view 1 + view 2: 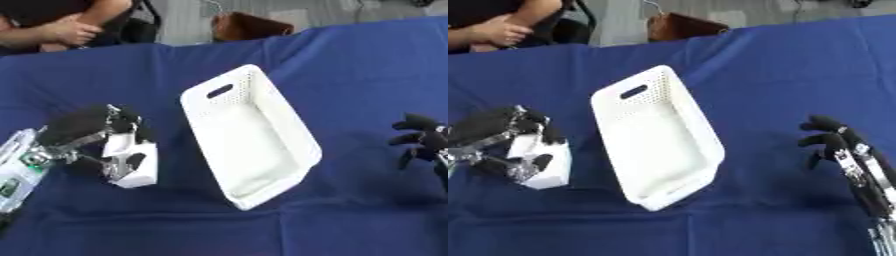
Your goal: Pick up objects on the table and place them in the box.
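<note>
I look down from head height through both eyes; each shares the white box (pixel 249 137) centrally, table (pixel 350 65) running toward twelve o'clock.

Your left robot hand (pixel 92 135) comes in over the desk's left edge, its black fingers and thumb curled round a white object (pixel 133 161). Your right robot hand (pixel 839 142) hovers near the right edge, fingers relaxed and holding nothing.
</note>
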